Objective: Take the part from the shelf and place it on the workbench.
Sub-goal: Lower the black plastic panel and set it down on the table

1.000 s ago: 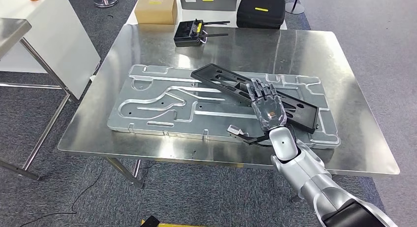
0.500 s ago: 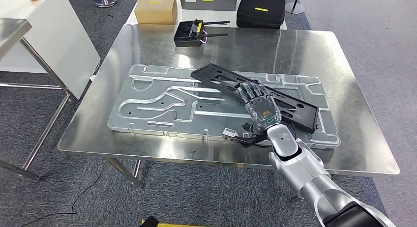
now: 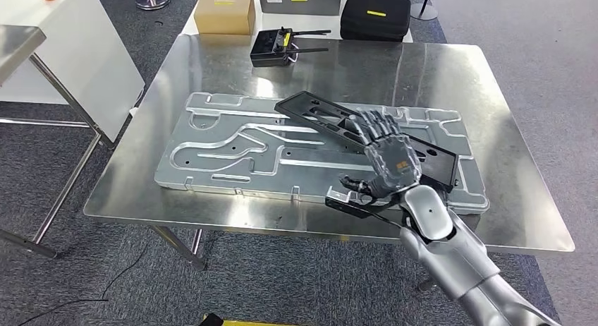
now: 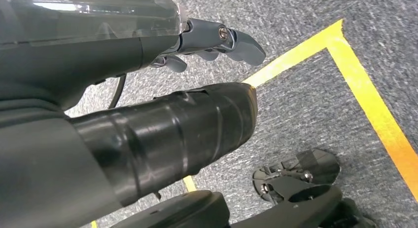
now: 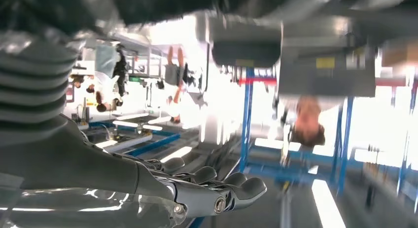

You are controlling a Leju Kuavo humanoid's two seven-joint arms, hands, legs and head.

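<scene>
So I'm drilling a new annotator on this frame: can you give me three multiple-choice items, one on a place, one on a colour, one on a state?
1. Where does the long black part lie?
A. on the floor
B. on the grey metal plate on the workbench
C. on the cardboard box

2. What colour is the strip on the black case beyond the workbench?
A. yellow
B. red
C. blue

3. How is the right hand in the head view?
A. gripping the black controller
B. fingers spread over the part
C. hanging beside the robot

Key: 1 B, the part lies slantwise across the plate; 2 A, the strip is yellow; 3 B, the fingers fan out above the part.
</scene>
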